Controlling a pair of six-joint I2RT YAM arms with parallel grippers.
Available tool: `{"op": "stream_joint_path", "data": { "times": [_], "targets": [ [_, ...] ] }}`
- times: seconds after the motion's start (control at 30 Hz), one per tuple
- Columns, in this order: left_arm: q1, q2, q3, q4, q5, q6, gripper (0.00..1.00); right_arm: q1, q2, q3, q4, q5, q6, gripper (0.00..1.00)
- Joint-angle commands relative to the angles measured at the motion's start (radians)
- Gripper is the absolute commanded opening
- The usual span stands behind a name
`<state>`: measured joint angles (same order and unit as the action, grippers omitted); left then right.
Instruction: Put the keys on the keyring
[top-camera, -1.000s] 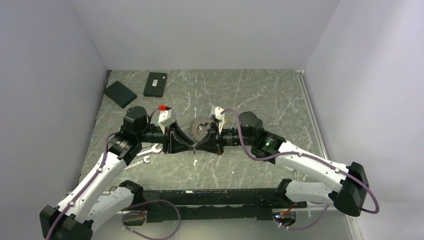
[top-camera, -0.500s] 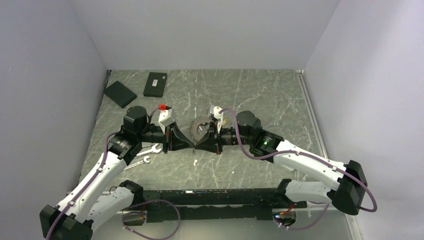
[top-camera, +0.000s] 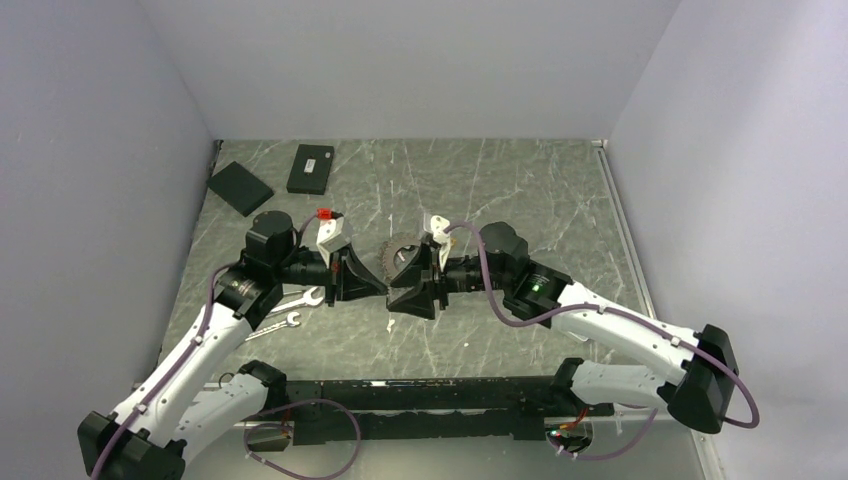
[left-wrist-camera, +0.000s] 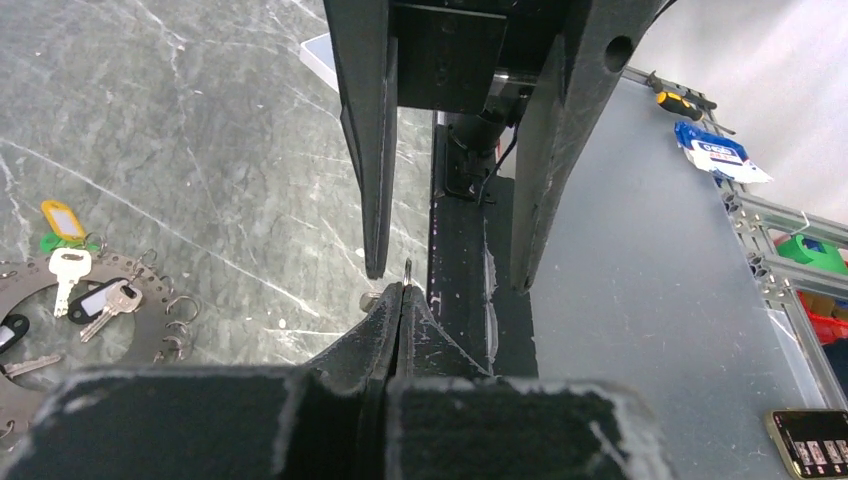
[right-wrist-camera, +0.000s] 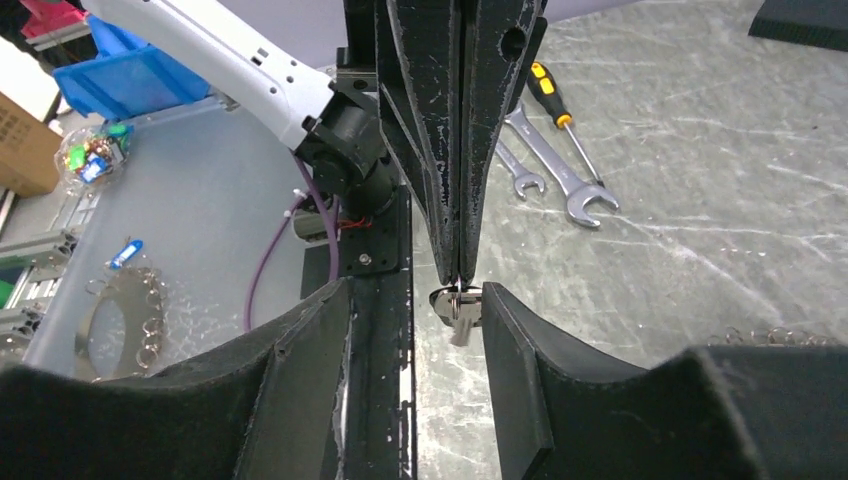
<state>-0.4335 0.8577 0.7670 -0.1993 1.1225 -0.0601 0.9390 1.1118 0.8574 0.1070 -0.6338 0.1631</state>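
Where the two arms meet over the middle of the table (top-camera: 520, 190), we find the left gripper (left-wrist-camera: 400, 292) with its jaws pressed fully together. It pinches a small silver key (right-wrist-camera: 457, 308) at the very fingertips, and the key hangs below them, clear of the table.

The right gripper (right-wrist-camera: 415, 290) faces the left one tip to tip. Its jaws stand moderately apart, one finger on each side of the left gripper's tips and of the small silver key. They hold nothing. We cannot tell whether the finger nearest the key touches it.

The keyring (top-camera: 398, 247) lies flat on the table just beyond the meeting fingertips, and in the top view the right gripper hides its near edge. In the left wrist view, we see more keys (left-wrist-camera: 68, 275) lying on it, a yellow tag (left-wrist-camera: 62, 218) and a green tag (left-wrist-camera: 52, 243) at its rim, and small split rings along its edge.

Two wrenches (right-wrist-camera: 560, 165) lie side by side on the table close to the left arm's wrist, with a screwdriver (right-wrist-camera: 553, 92) just beside them. Two black boxes (top-camera: 240, 187) sit well apart from the grippers, near the far left corner.
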Motion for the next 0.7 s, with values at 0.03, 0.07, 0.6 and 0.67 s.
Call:
{"op": "stream_joint_path", "data": {
  "times": [0.03, 0.07, 0.6, 0.67],
  "targets": [
    [-0.002, -0.022, 0.049, -0.022, -0.025, 0.036, 0.0, 0.0, -0.05, 0.039, 0.007, 0.011, -0.048, 0.57],
    [-0.001, -0.026, 0.05, -0.025, -0.03, 0.039, 0.0, 0.0, -0.056, 0.041, -0.013, 0.025, -0.061, 0.59],
    [-0.001, -0.254, 0.045, -0.32, -0.519, 0.069, 0.0, 0.011, 0.259, 0.266, -0.387, 0.604, -0.371, 0.66],
    [-0.001, -0.317, 0.006, -0.297, -0.628, 0.015, 0.0, 0.012, 0.356, 0.263, -0.365, 0.585, -0.442, 0.7]
  ]
}}
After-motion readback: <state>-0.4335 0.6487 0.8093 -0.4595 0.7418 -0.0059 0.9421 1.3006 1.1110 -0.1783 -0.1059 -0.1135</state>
